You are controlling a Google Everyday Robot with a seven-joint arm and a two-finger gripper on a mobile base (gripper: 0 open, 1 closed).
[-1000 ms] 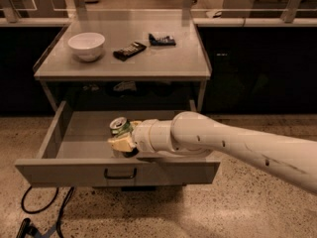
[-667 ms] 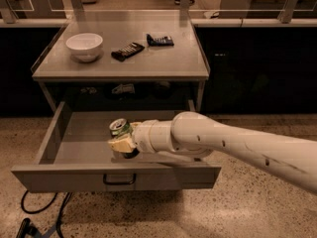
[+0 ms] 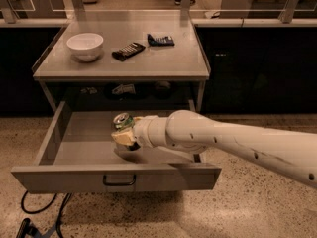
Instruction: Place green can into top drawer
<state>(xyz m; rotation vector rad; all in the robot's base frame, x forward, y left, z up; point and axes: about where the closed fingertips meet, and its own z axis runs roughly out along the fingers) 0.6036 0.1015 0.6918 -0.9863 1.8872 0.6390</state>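
While the gripper hovers over the open top drawer, fingers clasp the green can sidewise; likely light, slick, dentable.

- No text, label, brand, number or sign can be read anywhere in the camera view.
- Green can: only the silver top and a strip of the side show. The markings on it cannot be made out as lettering.
- Gripper: positioned over the floor of the open top drawer, fingers clasped on the green can. No readable marking shows on its pale casing.
- Two dark flat items on the table: the surface detail on both is too indistinct to read as characters.
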